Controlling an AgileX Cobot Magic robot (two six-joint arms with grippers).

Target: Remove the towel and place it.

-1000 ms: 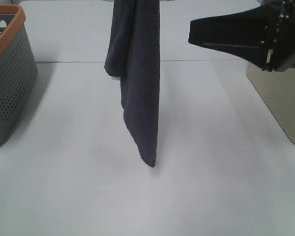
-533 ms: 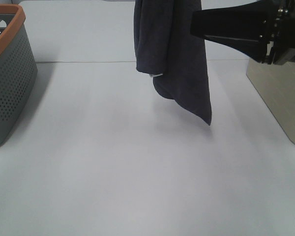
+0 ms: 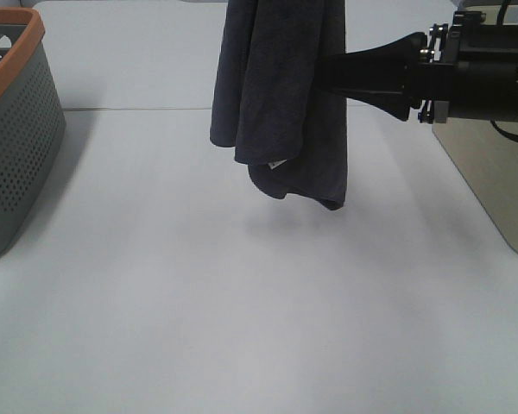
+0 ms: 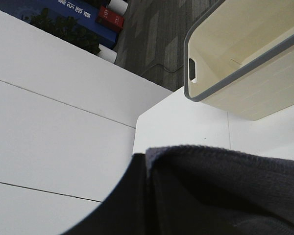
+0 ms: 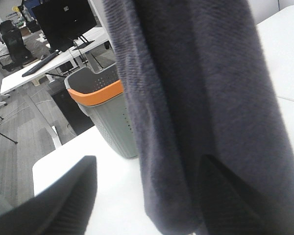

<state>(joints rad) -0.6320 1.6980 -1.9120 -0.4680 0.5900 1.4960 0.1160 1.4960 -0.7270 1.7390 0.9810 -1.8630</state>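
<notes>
At the table's (image 3: 242,328) left edge stands the grey, orange-rimmed basket (image 3: 17,129), with no cloth showing in the part that is in view. The towel (image 3: 281,95) hangs in folds over the middle of the far edge, its lowest fold clear of the surface and its top out of the high view. The left gripper (image 4: 142,196) holds it: the wrist view has the hem bunched against a dark finger. From the right edge the right gripper (image 3: 354,73) reaches in level, jaws wide, with the cloth hanging between them or just beyond. The beige bin (image 3: 492,172) sits at that edge. Removal looks done, so this seems to be a second grasp or handover. Next, the right jaws would need to close on the hanging edge before any lowering; where the towel should go I cannot tell.
</notes>
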